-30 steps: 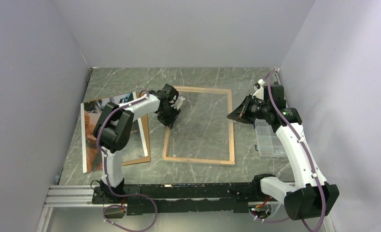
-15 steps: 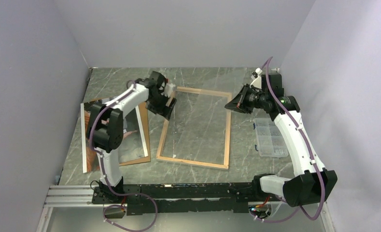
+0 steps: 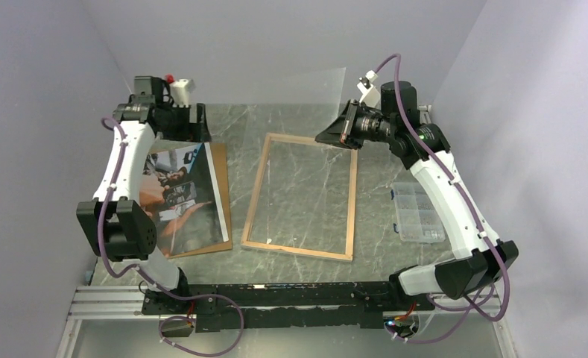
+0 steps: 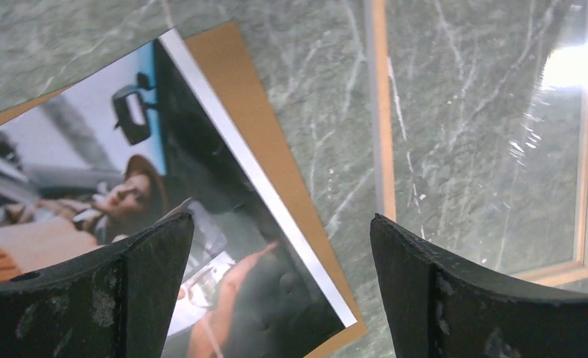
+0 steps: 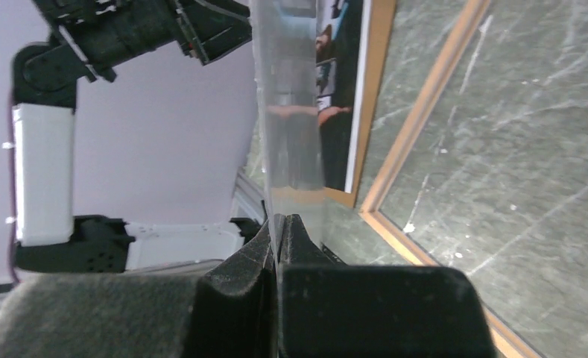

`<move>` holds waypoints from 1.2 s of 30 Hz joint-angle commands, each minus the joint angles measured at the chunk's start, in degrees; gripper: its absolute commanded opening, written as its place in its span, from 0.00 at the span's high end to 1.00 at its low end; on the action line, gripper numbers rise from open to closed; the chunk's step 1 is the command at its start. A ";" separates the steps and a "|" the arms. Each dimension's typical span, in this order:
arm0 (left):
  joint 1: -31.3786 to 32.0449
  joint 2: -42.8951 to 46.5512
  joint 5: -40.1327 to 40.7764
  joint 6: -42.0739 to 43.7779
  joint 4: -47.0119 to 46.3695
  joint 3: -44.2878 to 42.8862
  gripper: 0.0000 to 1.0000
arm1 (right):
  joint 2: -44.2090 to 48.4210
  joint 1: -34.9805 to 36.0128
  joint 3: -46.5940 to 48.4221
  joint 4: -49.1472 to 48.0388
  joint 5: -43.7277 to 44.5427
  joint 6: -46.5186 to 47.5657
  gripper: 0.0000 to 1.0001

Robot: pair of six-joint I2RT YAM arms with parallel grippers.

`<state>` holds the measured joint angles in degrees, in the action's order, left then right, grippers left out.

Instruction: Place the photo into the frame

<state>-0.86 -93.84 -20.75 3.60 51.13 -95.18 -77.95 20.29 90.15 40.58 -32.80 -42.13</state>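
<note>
Two grippers are up above the table (image 3: 384,242): the left gripper (image 4: 282,224) has its fingers spread wide with nothing between them, and the right gripper (image 5: 277,224) is pinched tight on the edge of a clear sheet (image 5: 287,112), holding it in the air. The photo (image 3: 173,190) lies face up on a brown backing board (image 3: 224,198) at the left. Just beside it, the frame (image 3: 255,201) lies flat with its pale wood side up.

Soft, even light; glare is caught at two o'clock on the clear sheet (image 4: 492,134); the left gripper is blurred.
</note>
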 commanded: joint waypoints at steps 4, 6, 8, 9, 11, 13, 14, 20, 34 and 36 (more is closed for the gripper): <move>-5.23 1.46 -2.81 0.61 0.50 4.07 0.06 | -0.64 -2.72 -10.76 -16.14 -11.09 -7.51 1.00; -5.24 1.35 -3.51 0.98 0.10 6.51 0.06 | -1.50 -3.94 -15.39 -19.62 -12.42 -6.97 1.00; -5.05 0.88 -4.15 1.27 -0.49 8.78 0.06 | -2.99 -5.59 -19.01 -21.29 -13.70 -5.45 1.00; -4.92 0.52 -4.21 1.61 -0.58 9.55 0.06 | -3.87 -6.32 -20.70 -22.97 -14.53 -5.24 1.00; -4.25 -0.03 -3.76 2.34 -0.96 11.19 0.06 | -5.76 -7.79 -23.27 -24.10 -15.22 -3.64 1.00; -3.47 -0.44 -3.00 2.94 -1.78 12.67 0.06 | -7.86 -8.72 -22.67 -21.40 -14.20 0.87 1.00; -3.00 -0.65 -2.75 3.32 -2.13 13.11 0.07 | -8.89 -9.17 -21.71 -19.59 -13.54 3.95 1.00; 0.31 -1.94 -0.79 3.78 -3.95 14.95 0.08 | -12.92 -10.10 -20.54 -16.51 -12.55 7.88 1.00; 11.92 -6.67 3.71 2.98 -6.89 17.39 0.11 | -16.20 -10.86 -23.18 -14.83 -8.65 11.42 1.00; 12.84 -7.45 3.99 2.83 -7.28 17.58 0.14 | -16.07 -11.09 -23.79 -14.83 -7.33 11.42 1.00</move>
<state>10.57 -100.51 -17.96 6.59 45.91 -78.02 -94.39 9.82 66.94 26.04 -43.09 -32.32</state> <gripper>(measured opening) 0.879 0.013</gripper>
